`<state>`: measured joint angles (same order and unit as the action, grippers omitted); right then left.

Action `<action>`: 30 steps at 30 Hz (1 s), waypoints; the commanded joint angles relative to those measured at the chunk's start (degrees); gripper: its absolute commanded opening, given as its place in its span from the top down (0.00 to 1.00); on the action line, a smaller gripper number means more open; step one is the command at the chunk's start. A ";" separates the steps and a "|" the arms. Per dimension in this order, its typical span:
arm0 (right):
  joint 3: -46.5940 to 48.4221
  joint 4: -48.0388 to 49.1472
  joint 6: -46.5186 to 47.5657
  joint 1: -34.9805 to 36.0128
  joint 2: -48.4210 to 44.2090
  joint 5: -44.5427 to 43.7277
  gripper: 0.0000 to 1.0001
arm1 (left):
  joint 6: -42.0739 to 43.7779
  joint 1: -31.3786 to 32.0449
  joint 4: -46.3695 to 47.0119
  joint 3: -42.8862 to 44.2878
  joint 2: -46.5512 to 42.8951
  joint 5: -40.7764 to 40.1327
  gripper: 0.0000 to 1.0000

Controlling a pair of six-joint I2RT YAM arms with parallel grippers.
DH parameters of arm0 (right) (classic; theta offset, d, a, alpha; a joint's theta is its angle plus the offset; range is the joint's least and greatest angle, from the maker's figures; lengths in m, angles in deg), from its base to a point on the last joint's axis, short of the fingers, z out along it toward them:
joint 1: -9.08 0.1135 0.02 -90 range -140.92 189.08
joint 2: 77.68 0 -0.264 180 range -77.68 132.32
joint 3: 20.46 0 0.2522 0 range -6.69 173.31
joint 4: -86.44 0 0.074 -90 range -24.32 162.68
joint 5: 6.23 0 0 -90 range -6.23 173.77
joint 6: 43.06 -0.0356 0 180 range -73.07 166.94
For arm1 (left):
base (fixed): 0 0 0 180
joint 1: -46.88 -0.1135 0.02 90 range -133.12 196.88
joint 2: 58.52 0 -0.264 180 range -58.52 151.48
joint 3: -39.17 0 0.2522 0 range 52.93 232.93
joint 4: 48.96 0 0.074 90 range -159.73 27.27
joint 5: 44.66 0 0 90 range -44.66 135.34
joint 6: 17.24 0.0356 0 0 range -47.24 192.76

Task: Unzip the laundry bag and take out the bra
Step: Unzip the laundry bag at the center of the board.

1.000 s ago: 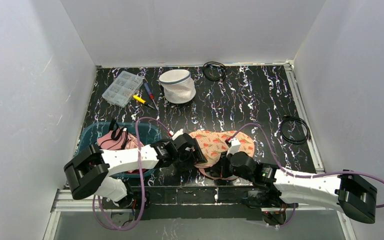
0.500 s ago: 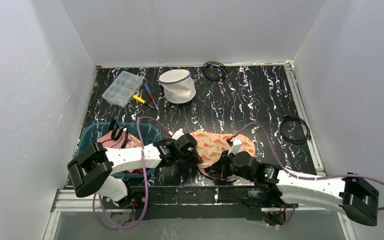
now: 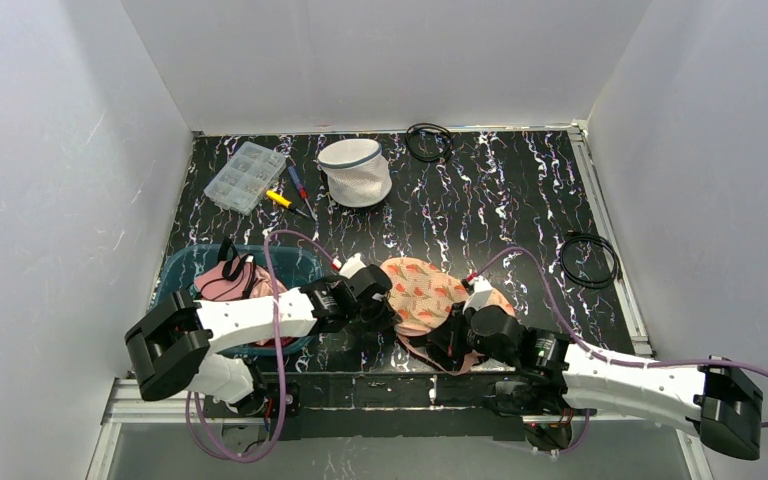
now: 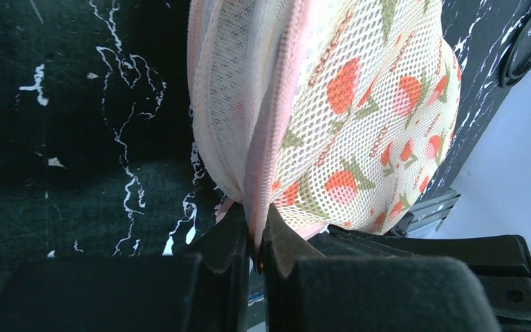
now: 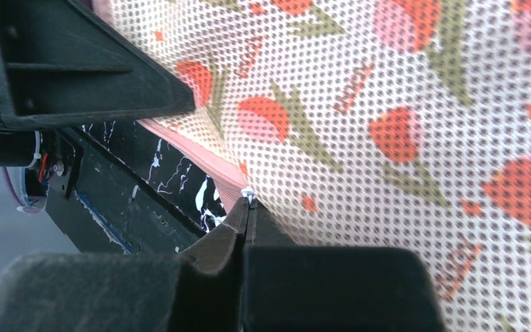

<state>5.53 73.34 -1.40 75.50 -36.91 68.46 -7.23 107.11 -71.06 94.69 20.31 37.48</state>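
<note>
Strawberry-print mesh laundry bag (image 3: pixel 428 293), near edge: printed lettering illegible. Left gripper (image 4: pixel 257 220) jaws clamped on bag's pink trim (image 4: pixel 271 131). Right gripper (image 5: pixel 247 205) jaws pinched together on bag seam. Teal bin (image 3: pixel 173 268), near-left corner: holds pink garments (image 3: pixel 222 282).

Left hand (image 4: pixel 257 227) pinched tight; right hand (image 5: pixel 247 205) likewise.

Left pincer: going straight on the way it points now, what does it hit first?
The printed mesh bag: the left pincer is shut on its pink trim, so the bag's body lies directly ahead. What is behind it is hidden in this view.
</note>
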 commanded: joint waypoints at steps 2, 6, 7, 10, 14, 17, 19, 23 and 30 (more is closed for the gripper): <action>1.31 -6.70 -1.64 0.12 -2.95 -3.60 0.99 | -0.03 -1.50 -8.27 0.43 -3.95 -6.64 1.00; 1.54 -8.53 -1.98 0.10 -4.47 -4.17 0.99 | -0.70 -2.65 -10.28 0.11 -5.33 -7.45 1.00; 1.71 -9.04 -2.02 0.10 -4.76 -4.42 0.99 | -0.81 -2.99 -10.78 -0.05 -5.67 -7.63 1.00; 2.08 -10.35 -2.09 0.09 -5.30 -5.19 0.99 | -1.12 -4.50 -11.76 -0.71 -6.86 -7.71 1.00; 2.50 -12.07 -2.70 0.04 -5.41 -6.48 0.99 | -0.65 -6.24 -12.18 -1.69 -8.76 -7.61 1.00; 2.36 -13.00 -3.40 0.05 -5.36 -7.33 0.99 | 0.35 -7.23 -12.25 -1.73 -9.45 -7.52 1.00; 2.10 -12.85 -3.52 0.09 -5.27 -7.60 0.99 | 1.41 -7.66 -12.47 -1.28 -9.30 -7.32 1.00; 1.83 -11.84 -3.27 0.04 -5.10 -7.44 0.99 | 3.04 -8.03 -13.04 -0.31 -8.64 -6.99 0.94; 2.10 -7.97 -1.30 0.12 -5.07 -4.03 0.99 | 6.07 -8.11 -12.82 -0.83 -10.45 -2.34 0.33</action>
<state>5.67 63.38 -3.87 75.52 -41.74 63.65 -3.78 99.48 -81.40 93.71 12.33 34.84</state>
